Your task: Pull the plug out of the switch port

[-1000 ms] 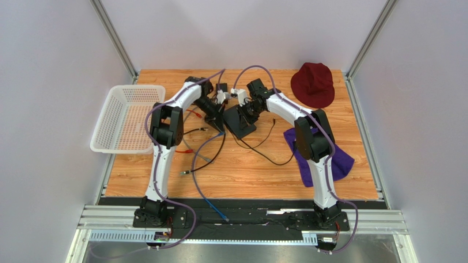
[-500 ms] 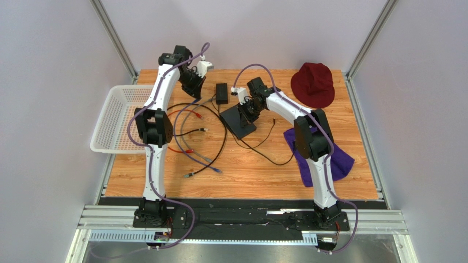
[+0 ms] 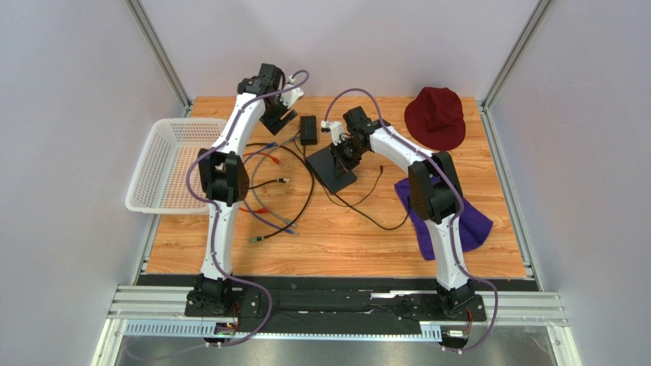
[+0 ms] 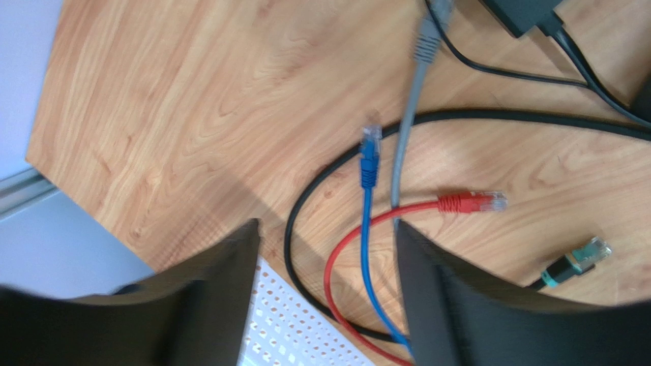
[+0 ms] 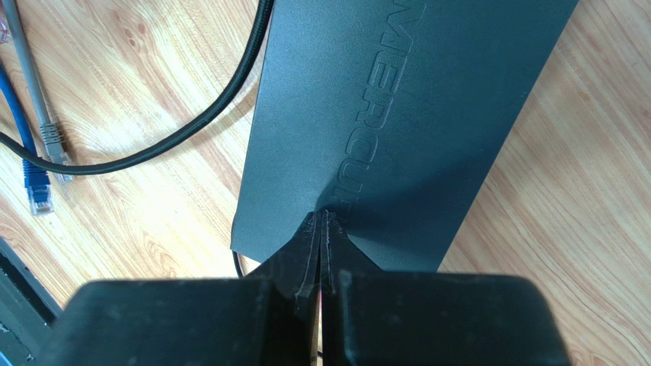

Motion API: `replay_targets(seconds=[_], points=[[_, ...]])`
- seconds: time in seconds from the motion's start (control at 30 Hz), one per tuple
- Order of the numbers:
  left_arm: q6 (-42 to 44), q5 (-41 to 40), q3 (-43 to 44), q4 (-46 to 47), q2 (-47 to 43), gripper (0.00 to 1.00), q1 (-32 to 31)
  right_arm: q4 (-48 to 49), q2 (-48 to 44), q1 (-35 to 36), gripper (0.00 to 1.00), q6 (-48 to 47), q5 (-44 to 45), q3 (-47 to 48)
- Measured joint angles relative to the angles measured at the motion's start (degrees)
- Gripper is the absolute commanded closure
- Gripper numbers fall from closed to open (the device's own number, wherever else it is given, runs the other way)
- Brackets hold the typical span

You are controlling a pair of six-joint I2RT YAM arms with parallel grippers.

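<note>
Worktop (image 3: 344, 244), wood-grain, carrying the following. Switch (image 5: 428, 91): flat matte-black box with raised lettering on its lid, lying askew near the middle of the worktop toward the far side; its socket row cannot be made out from where I stand. Right gripper (image 5: 321, 217): jaws pressed together, tips bearing down on the lid of the switch near one edge, nothing between them. Left gripper (image 4: 327, 232): jaws spread wide and empty, hanging above the far-left part of the worktop, well apart from the switch. Blue plug (image 4: 370, 152): lying free on the wood below the left gripper, in no socket. Beside it, loose: a grey plug (image 4: 426, 47), a red plug (image 4: 470, 203) and a teal-tipped plug (image 4: 574, 261), with a thick black cable (image 4: 489, 118) curving around them. Adapter brick (image 3: 308, 128): small, black, just beyond the switch. White perforated basket (image 3: 145, 175): at the left edge. Dark red hat (image 3: 435, 116): far-right corner. Purple cloth (image 3: 474, 221): right side, partly under the right arm.
</note>
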Motion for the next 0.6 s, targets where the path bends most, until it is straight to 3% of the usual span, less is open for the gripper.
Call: replay_targets(seconds=[0.23, 0.33, 0.37, 0.47, 0.6], points=[[-14.14, 6.27, -4.17, 5.2, -4.74, 0.18, 1.57, 0.09, -1.03, -0.42, 0.93, -0.17, 4.94, -0.39], [-19.78, 10.6, -12.81, 11.98, -12.46, 0.18, 2.16, 0.17, -1.66, -1.81, 0.74, -0.09, 8.46, -0.44], [-20.98, 11.52, -15.04, 13.84, -14.78, 0.18, 2.27, 0.26, -1.95, -2.4, 0.55, 0.2, 9.18, -0.44], [-24.39, 13.79, -18.6, 19.74, -20.61, 0.18, 2.51, 0.35, -3.15, -4.87, 0.4, 1.77, 10.6, 0.22], [-27.93, 13.88, -16.96, 26.67, -23.04, 0.18, 2.51, 0.57, -4.48, -9.35, 0.33, 4.07, 12.09, 4.94]])
